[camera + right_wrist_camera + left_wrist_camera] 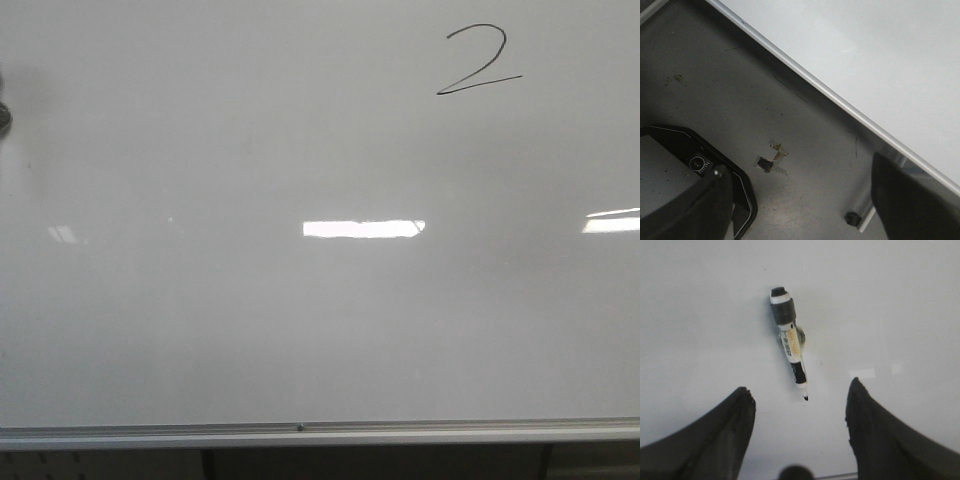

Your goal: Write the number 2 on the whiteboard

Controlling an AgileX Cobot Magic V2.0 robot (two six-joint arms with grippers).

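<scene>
A thin black number 2 [478, 62] is drawn at the upper right of the whiteboard [250, 320], which fills the front view. In the left wrist view a marker [789, 340] with a black tip and grey cap end rests against the whiteboard [900, 305], apart from my left gripper [800, 400]. That gripper is open, its dark fingers [720, 435] spread wide and empty. My right gripper [800, 185] is open over the grey floor, below the whiteboard's silver frame edge [840, 102]. Neither gripper shows in the front view.
The board's silver frame [300, 430] runs along the bottom of the front view. Bright light reflections [362, 228] lie on the board. In the right wrist view a black robot base [700, 160] and a board leg foot [854, 218] stand on the floor.
</scene>
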